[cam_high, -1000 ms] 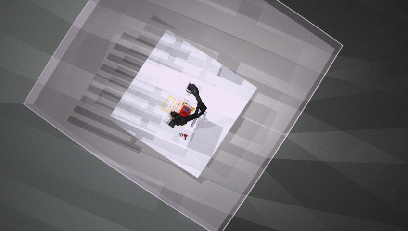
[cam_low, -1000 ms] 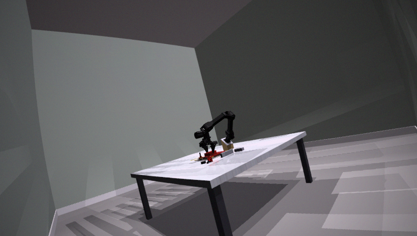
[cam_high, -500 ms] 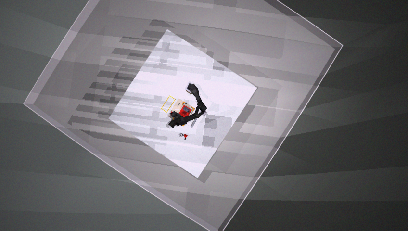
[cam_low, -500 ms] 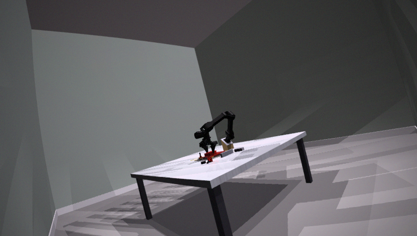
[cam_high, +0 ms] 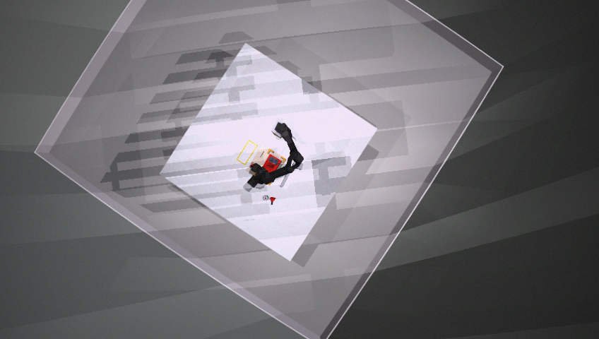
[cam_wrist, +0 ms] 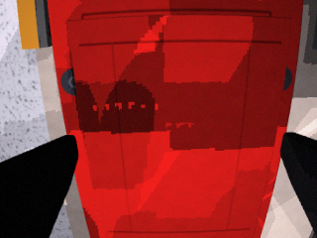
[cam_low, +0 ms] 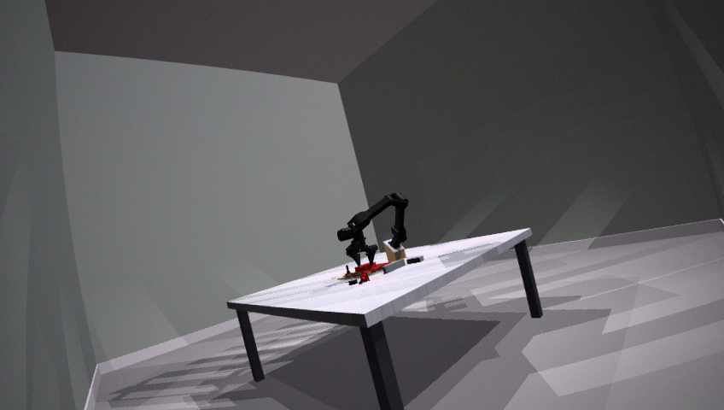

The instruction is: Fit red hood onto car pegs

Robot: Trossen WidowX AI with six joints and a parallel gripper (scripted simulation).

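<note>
The red hood lies over the front of the red car chassis, its panel nearly filling the wrist view. My gripper is open, with one black finger beside each long side of the hood. Narrow gaps seem to show between fingertips and hood, but I cannot tell for certain that both are clear. The hood looks about square to the car. Dark round parts show at its two sides in the wrist view. The pegs, corner holes and engine block are hidden, so I cannot see how flat the hood sits.
The beige jig has orange brackets near the car. A yellow outline lies beyond it. A small wheel and a red piece lie nearby. A grey bar and a dark block are near the arm's base.
</note>
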